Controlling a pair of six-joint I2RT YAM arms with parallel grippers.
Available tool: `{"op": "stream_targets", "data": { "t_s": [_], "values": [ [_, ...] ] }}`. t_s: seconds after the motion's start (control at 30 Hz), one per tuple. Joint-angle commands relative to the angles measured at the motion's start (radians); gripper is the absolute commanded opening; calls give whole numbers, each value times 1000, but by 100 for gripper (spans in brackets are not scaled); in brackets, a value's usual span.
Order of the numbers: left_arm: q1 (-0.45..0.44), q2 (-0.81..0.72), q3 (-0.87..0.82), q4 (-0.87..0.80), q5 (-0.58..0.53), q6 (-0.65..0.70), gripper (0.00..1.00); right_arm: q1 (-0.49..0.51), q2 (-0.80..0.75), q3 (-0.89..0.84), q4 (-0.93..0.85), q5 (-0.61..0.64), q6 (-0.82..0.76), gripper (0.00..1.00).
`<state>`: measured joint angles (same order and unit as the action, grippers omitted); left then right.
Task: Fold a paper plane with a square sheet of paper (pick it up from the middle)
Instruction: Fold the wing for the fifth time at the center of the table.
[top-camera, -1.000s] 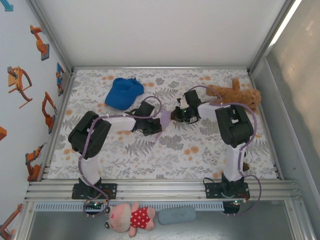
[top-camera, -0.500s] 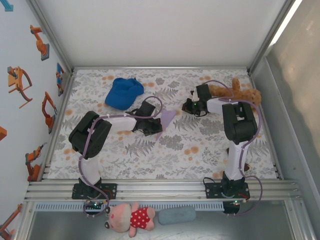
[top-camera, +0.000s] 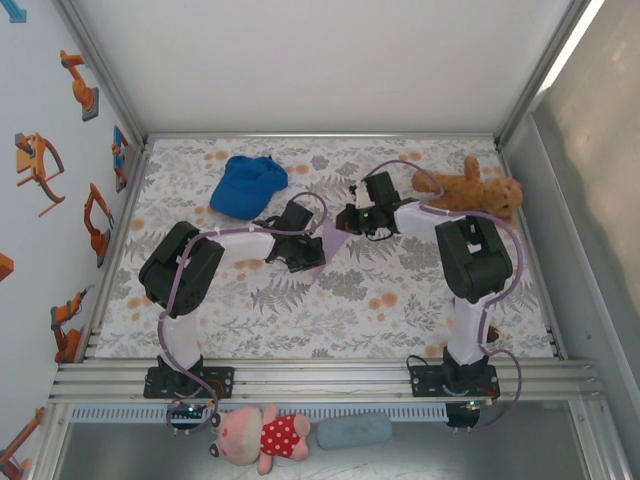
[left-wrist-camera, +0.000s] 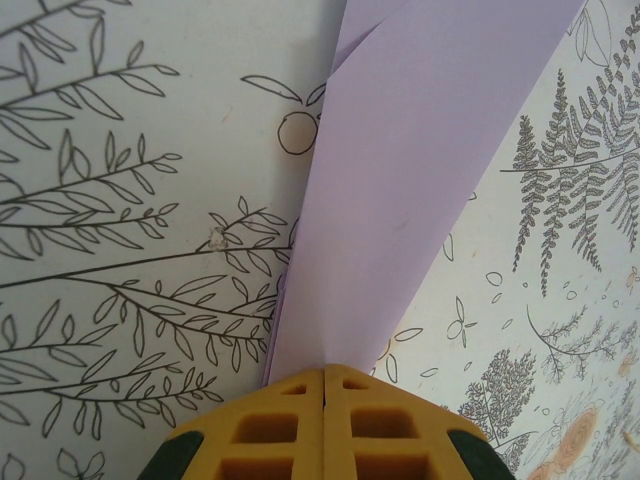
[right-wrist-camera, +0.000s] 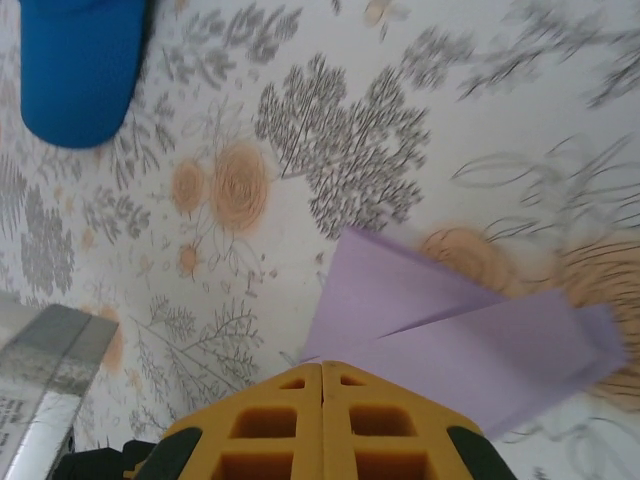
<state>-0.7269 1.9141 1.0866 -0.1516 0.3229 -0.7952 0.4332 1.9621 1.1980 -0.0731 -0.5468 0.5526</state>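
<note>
The left gripper (left-wrist-camera: 325, 375) has its yellow fingers pressed together on the narrow end of the paper (left-wrist-camera: 420, 170). The lavender paper comes out from between those jaws and widens as it runs ahead of them. A crease runs up the side to the jaws' left, and a second layer peeks out at the far end. Either side of the jaws lies the cloth (left-wrist-camera: 120, 200), printed with leaves and ferns.

The right gripper (right-wrist-camera: 322, 372) is closed too, its two fingers meeting with no gap. The paper sits directly ahead of these jaws and spreads off to their right as two overlapping flaps, one pointed and one blunt. Its near edge reaches the fingertips, but that view is blurred. I cannot tell whether the jaws pinch a corner or only touch it.

Far ahead and to the left of the right jaws is a blue cap (right-wrist-camera: 75, 65), well apart from the paper.

From above, the two grippers face each other with the paper between their jaws. The cap lies beyond the left jaws. A brown teddy bear (top-camera: 470, 190) lies behind the right jaws, near that arm's wrist.
</note>
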Motion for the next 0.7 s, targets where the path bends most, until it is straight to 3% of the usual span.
{"op": "stream_targets", "data": {
  "t_s": [0.0, 0.43, 0.67],
  "values": [
    [-11, 53, -27, -165, -17, 12, 0, 0, 60, 24, -7, -23, 8, 0],
    [-11, 46, -52, -155, -14, 4, 0, -152, 164, 108, -1, 62, -22, 0],
    [-9, 44, -28, -159, -16, 4, 0, -142, 46, 50, 1, 42, -12, 0]
  ]
}}
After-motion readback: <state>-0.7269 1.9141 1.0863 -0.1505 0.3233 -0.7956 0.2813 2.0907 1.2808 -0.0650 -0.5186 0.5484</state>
